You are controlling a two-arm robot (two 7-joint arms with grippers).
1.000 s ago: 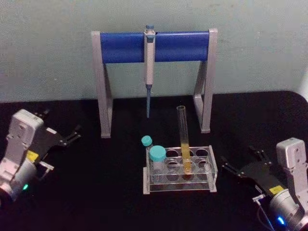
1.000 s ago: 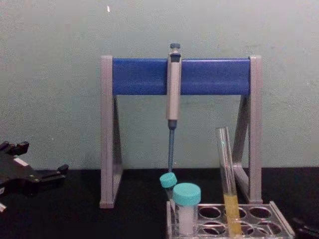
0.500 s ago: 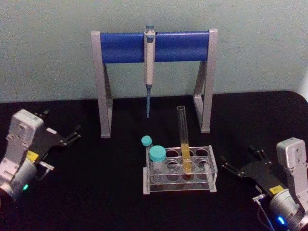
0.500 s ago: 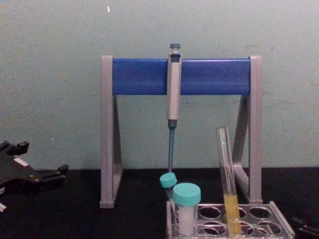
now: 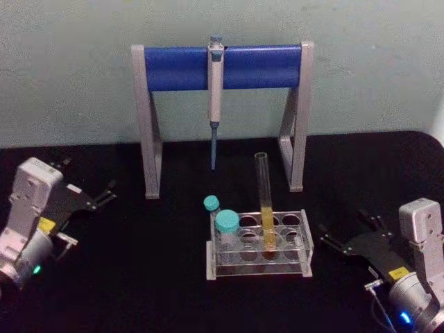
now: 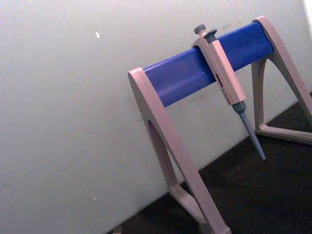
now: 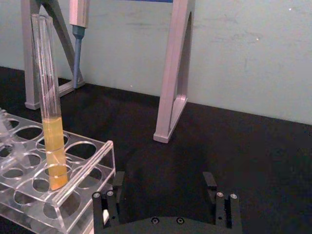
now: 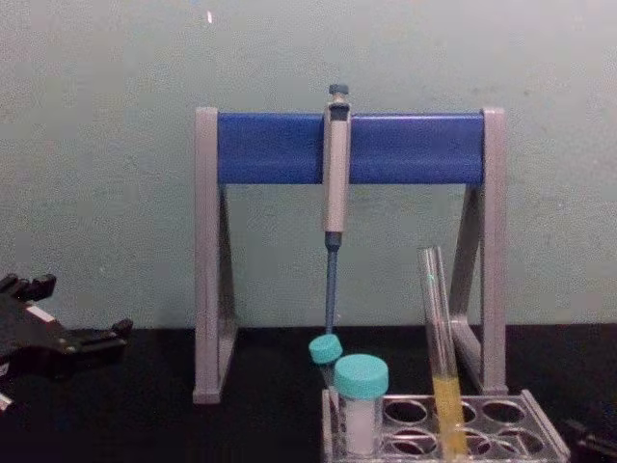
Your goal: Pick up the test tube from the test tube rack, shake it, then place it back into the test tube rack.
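The test tube (image 5: 264,198) stands upright in the clear test tube rack (image 5: 257,268) at the table's middle, uncapped, with yellow liquid in its lower part. In the right wrist view the test tube (image 7: 49,102) leans slightly in the rack (image 7: 90,163), off to one side of my open right gripper (image 7: 163,181). My right gripper (image 5: 347,230) rests on the table to the right of the rack, with nothing between its fingers. My left gripper (image 5: 89,177) sits open at the far left, well away from the rack. The chest view shows the tube (image 8: 440,333) in the rack (image 8: 542,436).
A grey-and-blue pipette stand (image 5: 222,68) rises behind the rack with a pipette (image 5: 215,90) hanging from its bar. Two teal-capped vials (image 5: 227,222) fill the rack's left holes. The table is black; a pale wall is behind.
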